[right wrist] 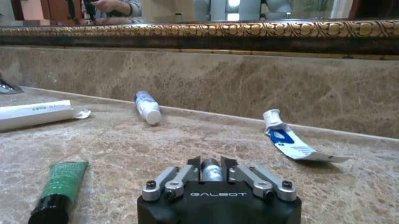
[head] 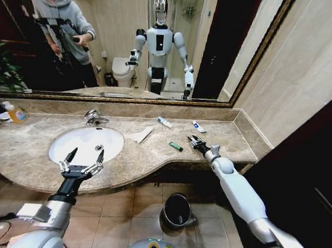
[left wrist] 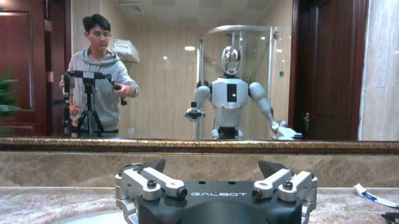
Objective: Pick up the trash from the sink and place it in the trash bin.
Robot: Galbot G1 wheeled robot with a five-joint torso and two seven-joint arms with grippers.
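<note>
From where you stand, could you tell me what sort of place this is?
Most likely a bathroom: a white sink with a chrome faucet is set into a marble counter under a wide wall mirror, which reflects a toilet.

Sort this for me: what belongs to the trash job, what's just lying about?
Job: blue-marked tube, torn sachet, green tube, folded paper, all on the counter; sink; trash bin; left gripper over the sink's rim, right gripper beside the green tube.
Lying about: soap bottle, plant.

Green tube (right wrist: 57, 191) & white box (right wrist: 34, 114) cut by edge in right wrist view; markings unreadable.
</note>
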